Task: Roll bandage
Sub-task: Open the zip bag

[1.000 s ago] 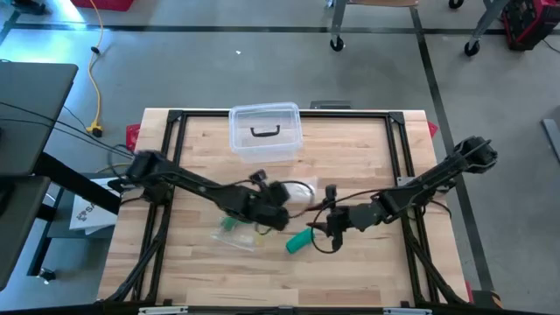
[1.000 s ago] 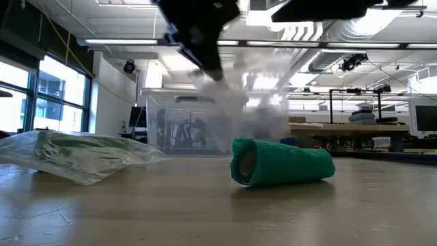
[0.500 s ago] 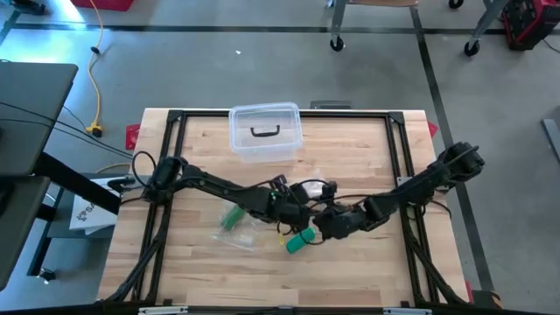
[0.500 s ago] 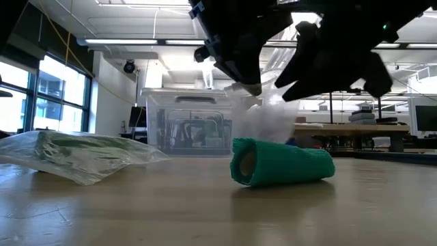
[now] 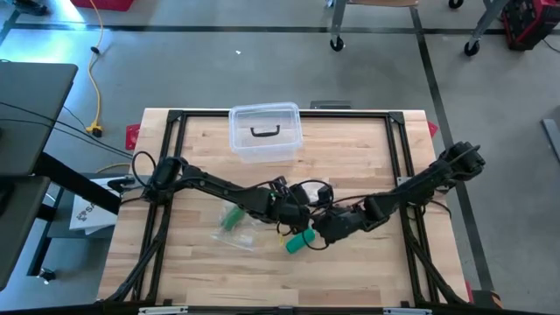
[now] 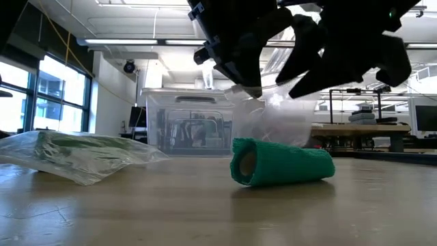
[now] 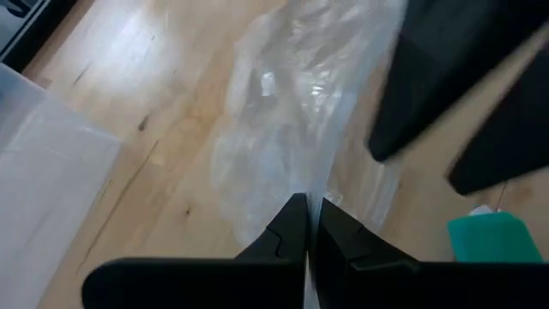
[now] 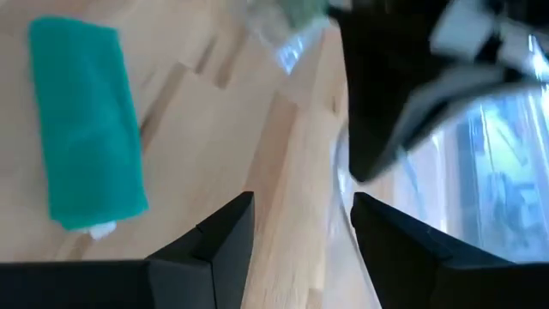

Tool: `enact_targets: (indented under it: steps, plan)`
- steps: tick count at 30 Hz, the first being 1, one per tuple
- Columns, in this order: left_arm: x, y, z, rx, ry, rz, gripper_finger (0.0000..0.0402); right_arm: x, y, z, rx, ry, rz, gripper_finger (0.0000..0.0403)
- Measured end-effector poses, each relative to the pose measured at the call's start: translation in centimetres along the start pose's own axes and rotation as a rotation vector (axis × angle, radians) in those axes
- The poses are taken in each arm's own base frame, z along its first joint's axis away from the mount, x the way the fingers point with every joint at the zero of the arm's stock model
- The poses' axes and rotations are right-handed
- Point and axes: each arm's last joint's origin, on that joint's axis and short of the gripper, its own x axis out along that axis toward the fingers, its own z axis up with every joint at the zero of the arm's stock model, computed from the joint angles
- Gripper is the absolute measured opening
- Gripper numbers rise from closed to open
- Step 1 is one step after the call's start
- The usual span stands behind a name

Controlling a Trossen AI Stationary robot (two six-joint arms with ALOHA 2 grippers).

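In the low view, the dark arms (image 6: 300, 41) run off the top edge and hide part of the clear plastic bin (image 6: 184, 123) behind the green bandage roll (image 6: 281, 162).

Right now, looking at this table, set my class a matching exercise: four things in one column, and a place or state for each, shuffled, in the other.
Things
1. green bandage roll
2. clear lidded box
3. left gripper
4. right gripper

States
A. fingers open
B. lying on its side on the wood
C. fingers shut on clear plastic bag
D. at the table's far edge

Pairs: 1-B, 2-D, 3-C, 4-A
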Motion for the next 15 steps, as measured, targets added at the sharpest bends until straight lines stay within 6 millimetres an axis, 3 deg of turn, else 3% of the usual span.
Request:
enact_targets:
  steps: [5, 11, 15]
  plan:
    - [-0.4, -0.3, -0.1, 0.006, -0.048, 0.062, 0.0000, 0.5, -0.5, -1.2, 0.061, 0.097, -0.006, 0.0190]
    - [-1.4, -1.0, -0.4, 0.056, -0.173, 0.226, 0.0000, 0.8, -0.2, -1.0, 0.130, 0.009, 0.357, 0.0190]
    - [-2.0, -1.6, -0.7, 0.096, -0.215, 0.278, 0.0000, 0.6, -0.4, -0.2, 0.135, -0.030, 0.351, 0.0190]
